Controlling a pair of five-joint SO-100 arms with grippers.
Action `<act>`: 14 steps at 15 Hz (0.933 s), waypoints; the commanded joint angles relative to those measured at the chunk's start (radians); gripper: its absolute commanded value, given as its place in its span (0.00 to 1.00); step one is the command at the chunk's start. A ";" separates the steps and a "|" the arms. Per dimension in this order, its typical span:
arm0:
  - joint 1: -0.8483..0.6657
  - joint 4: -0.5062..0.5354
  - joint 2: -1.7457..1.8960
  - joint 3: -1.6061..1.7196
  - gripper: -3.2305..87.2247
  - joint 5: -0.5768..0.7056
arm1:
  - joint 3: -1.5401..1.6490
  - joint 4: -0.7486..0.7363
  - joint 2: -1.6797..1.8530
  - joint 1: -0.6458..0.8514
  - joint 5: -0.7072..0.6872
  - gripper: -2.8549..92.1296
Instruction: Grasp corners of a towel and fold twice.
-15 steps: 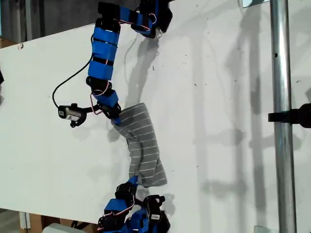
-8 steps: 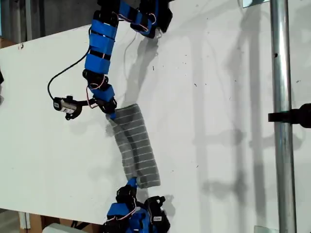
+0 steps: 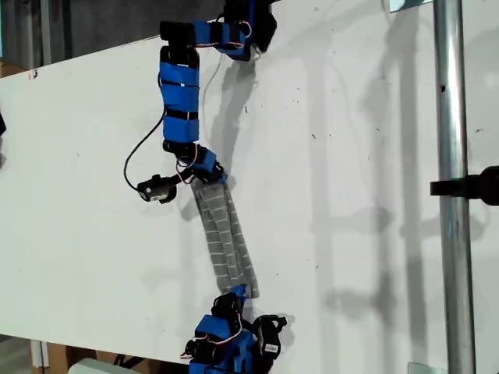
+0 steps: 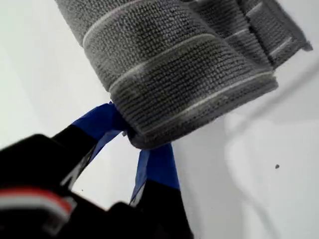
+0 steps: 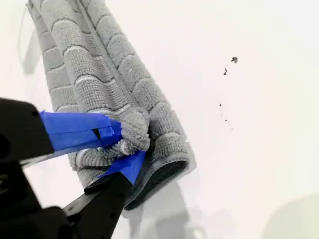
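Observation:
The gray towel [image 3: 226, 234] with thin white stripes lies bunched into a long narrow band on the white table [image 3: 86, 234], stretched between both blue arms. My first gripper [image 3: 206, 178] is shut on a corner at the band's far end, seen close in the first wrist view as a folded towel end [image 4: 174, 64] pinched in my first gripper [image 4: 133, 138]. Near the table's front edge, my second gripper [image 3: 236, 294] is shut on a bunched corner. The second wrist view shows the towel [image 5: 94, 74] running away from my second gripper [image 5: 124, 144].
A vertical metal pole [image 3: 452, 187] with a black clamp [image 3: 472, 187] stands at the exterior view's right. The first arm's black camera [image 3: 156, 188] and its cable hang at the exterior view's left of the towel. Small dark specks [image 5: 234, 59] mark the table.
The first arm has swung toward the exterior view's right with its towel end. The towel has been pulled from a bent, wider shape into a straighter, narrower band. The second gripper shifted slightly the same way.

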 commanded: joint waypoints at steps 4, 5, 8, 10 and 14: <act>0.097 0.281 0.454 -0.158 0.27 0.071 | -0.048 0.282 0.284 0.081 -0.008 0.41; 0.155 0.284 0.620 -0.112 0.22 0.087 | 0.037 0.302 0.403 0.091 -0.005 0.43; 0.236 0.252 0.724 -0.043 0.17 0.149 | 0.408 0.239 0.767 0.120 0.067 0.45; 0.242 0.304 0.724 -0.051 0.14 0.146 | 0.541 0.204 0.857 0.138 0.097 0.45; 0.173 0.229 0.592 0.011 0.19 0.101 | 0.571 0.118 0.836 0.101 0.121 0.45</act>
